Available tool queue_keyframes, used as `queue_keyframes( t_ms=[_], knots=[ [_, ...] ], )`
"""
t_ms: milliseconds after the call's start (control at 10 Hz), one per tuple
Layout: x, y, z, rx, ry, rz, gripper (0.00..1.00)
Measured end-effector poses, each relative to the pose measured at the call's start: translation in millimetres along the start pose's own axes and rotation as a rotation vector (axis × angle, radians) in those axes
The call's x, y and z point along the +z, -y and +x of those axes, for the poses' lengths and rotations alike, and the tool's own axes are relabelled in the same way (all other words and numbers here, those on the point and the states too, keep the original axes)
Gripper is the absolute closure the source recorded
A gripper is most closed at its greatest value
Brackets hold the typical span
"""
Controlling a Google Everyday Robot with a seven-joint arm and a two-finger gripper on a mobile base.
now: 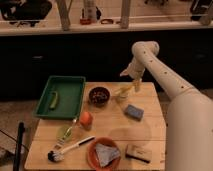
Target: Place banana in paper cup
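The hand (pixel 136 83) hangs at the bench's (pixel 150 127) far edge, right of centre, just above the banana (pixel 125 90), which leans tilted out of the paper cup (pixel 120 95) with its upper end up by the fingers; whether the hand grips the fruit or stands wide of it I cannot tell. The cup sits close to the far edge, with the dark bowl (pixel 99 94) just beside it on the left and the blue sponge (pixel 133 112) near it toward the front right. Bare wood lies between sponge and right edge. The green tray (pixel 72 85) fills the far left corner, holding a green vegetable (pixel 53 100). Toward the front stand an orange fruit (pixel 86 118), a dish brush (pixel 70 149), an orange plate (pixel 95 148) with a grey cloth (pixel 106 153), and a tan block (pixel 137 153).
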Motion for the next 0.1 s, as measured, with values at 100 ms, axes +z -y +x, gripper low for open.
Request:
queue_keyframes(
  t_ms=[100],
  knots=[
    [0.1,0.0,0.0,0.000,0.000,0.000,0.20]
  ],
)
